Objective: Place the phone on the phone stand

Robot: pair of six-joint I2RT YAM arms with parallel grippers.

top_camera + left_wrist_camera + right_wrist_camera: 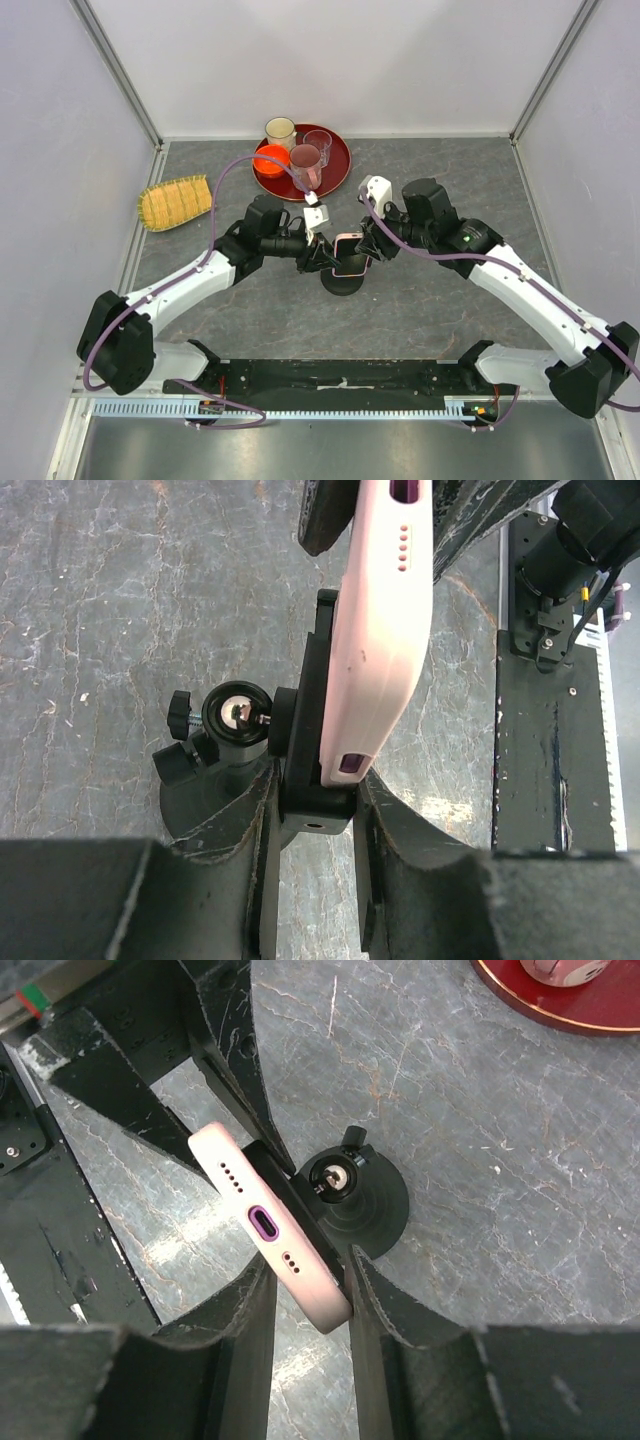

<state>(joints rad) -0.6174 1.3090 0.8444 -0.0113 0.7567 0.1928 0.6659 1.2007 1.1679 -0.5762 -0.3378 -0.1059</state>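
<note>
I see the phone in the phone stand at centre, left gripper pinching the stand's clamp, right gripper pinching the phone; at 12 o'clock a red tray holds two mugs, a glass and an orange bowl.

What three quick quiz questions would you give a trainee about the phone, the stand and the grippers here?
1. True or false: the phone touches the holder of the phone stand.
2. The left gripper is shut on: A the phone stand's holder, B a cup, C the woven basket.
3. Which gripper's fingers flank the phone's port end?
Key: 1 true; 2 A; 3 the right gripper.
</note>
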